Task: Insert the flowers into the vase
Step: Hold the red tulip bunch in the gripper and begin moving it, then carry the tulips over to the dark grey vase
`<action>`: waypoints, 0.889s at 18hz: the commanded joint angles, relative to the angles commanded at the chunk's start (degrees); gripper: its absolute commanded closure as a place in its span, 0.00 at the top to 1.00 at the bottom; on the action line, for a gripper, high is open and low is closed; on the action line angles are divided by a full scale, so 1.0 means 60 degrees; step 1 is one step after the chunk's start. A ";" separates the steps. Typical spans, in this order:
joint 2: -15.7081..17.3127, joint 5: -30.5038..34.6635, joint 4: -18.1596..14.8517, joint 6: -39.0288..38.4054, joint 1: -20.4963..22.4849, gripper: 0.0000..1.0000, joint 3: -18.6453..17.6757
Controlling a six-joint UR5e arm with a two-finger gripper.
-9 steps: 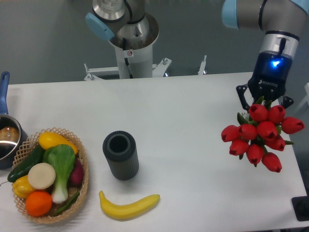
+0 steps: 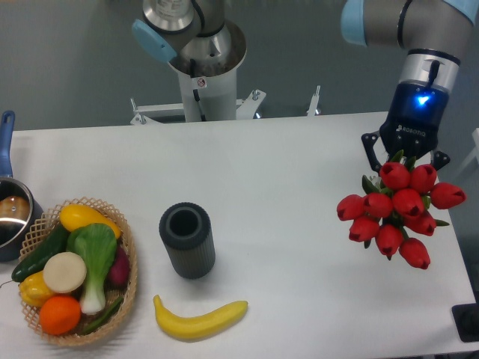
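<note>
The flowers (image 2: 397, 209), a bunch of red tulip buds with green leaves, hang above the right side of the table. My gripper (image 2: 404, 153) sits right behind and above them, shut on the bunch; its fingertips are mostly hidden by the buds. The vase (image 2: 187, 239), a dark ribbed cylinder with an open round mouth, stands upright left of the table's middle, far to the left of the flowers.
A yellow banana (image 2: 200, 318) lies just in front of the vase. A wicker basket (image 2: 127, 280) of vegetables and fruit stands at the front left, a pot (image 2: 11, 217) at the left edge. The arm's base (image 2: 202, 67) stands at the back.
The gripper and the flowers have barely moved. Nothing else has moved.
</note>
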 joint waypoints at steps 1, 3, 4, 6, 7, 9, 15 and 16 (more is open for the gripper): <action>-0.0015 -0.0015 0.0000 0.0000 -0.0015 0.18 0.0000; -0.0030 -0.0073 0.0015 0.0029 -0.0204 0.19 0.0058; -0.0030 -0.0189 0.0058 0.0015 -0.0336 0.19 0.0088; -0.0030 -0.0831 0.0073 -0.0029 -0.0673 0.19 0.0088; -0.0015 -0.1255 0.0073 -0.0044 -0.0819 0.20 0.0045; 0.0000 -0.1974 0.0073 -0.0044 -0.1112 0.20 -0.0044; 0.0000 -0.3716 0.0132 0.0146 -0.1581 0.20 -0.0511; 0.0014 -0.3866 0.0132 0.0233 -0.1684 0.20 -0.0585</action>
